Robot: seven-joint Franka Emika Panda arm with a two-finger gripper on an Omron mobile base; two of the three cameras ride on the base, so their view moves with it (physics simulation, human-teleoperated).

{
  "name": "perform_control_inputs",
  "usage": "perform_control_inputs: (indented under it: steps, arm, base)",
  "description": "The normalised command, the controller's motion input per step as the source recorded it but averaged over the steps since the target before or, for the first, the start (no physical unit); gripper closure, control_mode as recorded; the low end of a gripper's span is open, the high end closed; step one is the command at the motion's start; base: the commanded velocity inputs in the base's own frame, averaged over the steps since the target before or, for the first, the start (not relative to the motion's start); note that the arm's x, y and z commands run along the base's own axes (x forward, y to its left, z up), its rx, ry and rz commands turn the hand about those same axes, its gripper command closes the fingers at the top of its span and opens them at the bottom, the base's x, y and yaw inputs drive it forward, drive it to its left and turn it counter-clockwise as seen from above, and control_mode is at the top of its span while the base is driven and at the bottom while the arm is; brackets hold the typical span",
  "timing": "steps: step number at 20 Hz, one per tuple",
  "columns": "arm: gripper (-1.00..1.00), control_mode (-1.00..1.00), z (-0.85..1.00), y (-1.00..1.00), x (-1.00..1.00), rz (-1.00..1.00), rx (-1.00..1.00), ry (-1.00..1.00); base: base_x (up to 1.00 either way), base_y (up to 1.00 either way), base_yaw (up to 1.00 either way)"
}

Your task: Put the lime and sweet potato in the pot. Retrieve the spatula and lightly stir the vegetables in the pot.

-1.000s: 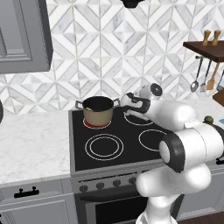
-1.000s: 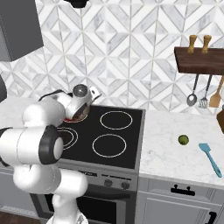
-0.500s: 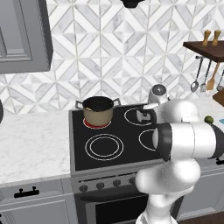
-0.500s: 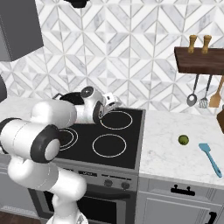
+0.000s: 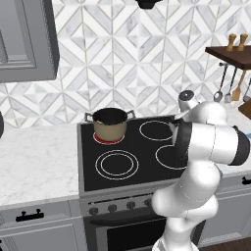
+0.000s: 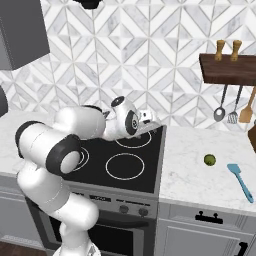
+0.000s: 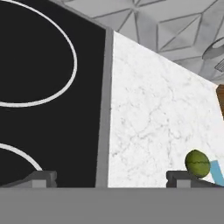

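- The task looks to be at an early stage: the lime (image 6: 210, 159) lies on the white marble table (image 6: 195, 170) to the right of the stove (image 6: 125, 165), well apart from the pot (image 5: 110, 124).
- The pot stands on the far left burner; whether anything is inside, I cannot tell.
- A blue spatula (image 6: 239, 180) lies untouched near the lime, on its right.
- The gripper (image 7: 111, 177) is released, jaws spread wide and grasping nothing, over the stove's right edge.
- The lime is small, round, yellow-green, with faint darker streaks.
- Still to do: lime in, stirring.

Lime (image 7: 197, 163) on marble counter (image 7: 153, 122)
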Motion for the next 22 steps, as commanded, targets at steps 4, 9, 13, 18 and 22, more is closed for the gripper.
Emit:
perform_control_inputs:
  steps: [4, 9, 13, 18, 22]
  arm:
    - [-1.0, -1.0, -0.03, -1.0, -0.15, -0.34, 0.02, 0.08]
    - [-1.0, -1.0, -0.18, -1.0, -0.01, -0.33, 0.01, 0.05]
    - [-1.0, -1.0, -0.18, -1.0, 0.0, -0.31, 0.02, 0.05]
    - [-1.0, -1.0, -0.17, -0.98, 0.0, -0.22, 0.08, 0.04]
    - [-1.0, -1.0, -0.28, -0.67, 0.0, -0.11, 0.09, 0.0]
  base:
    - [0.0, 0.0, 0.0]
    - [0.0, 0.0, 0.0]
    - [0.0, 0.0, 0.0]
    - [0.0, 0.0, 0.0]
    - [0.0, 0.0, 0.0]
